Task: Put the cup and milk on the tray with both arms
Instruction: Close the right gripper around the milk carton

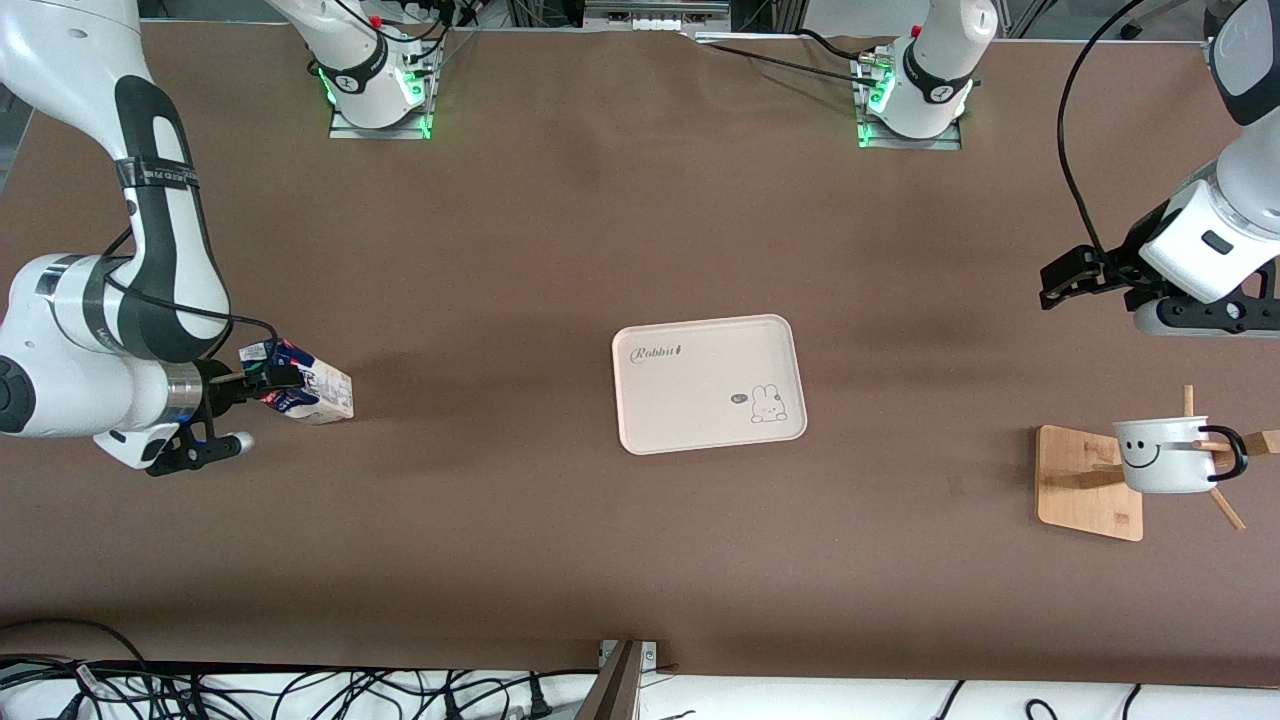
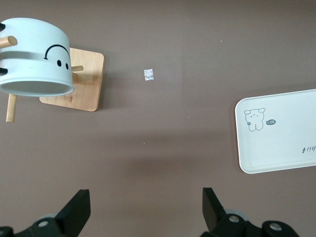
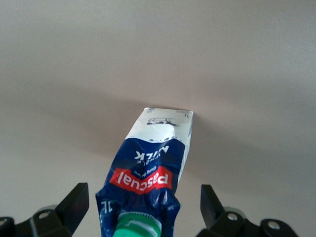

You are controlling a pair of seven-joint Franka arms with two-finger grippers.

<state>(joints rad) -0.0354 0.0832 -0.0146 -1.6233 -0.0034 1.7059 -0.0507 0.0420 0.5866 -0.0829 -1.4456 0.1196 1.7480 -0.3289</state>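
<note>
Milk (image 3: 153,163) sits between the spread right tool (image 3: 143,207) (untouched); left tool (image 2: 145,210) hangs released.

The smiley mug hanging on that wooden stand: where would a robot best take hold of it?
Probably by the rim. The cup hangs tilted on a peg of the wooden stand, its open mouth showing in the left wrist view, its black handle hooked on the peg. The open left end effector, above the table beside the stand, could pinch the wall and slide it off along the peg.
</note>
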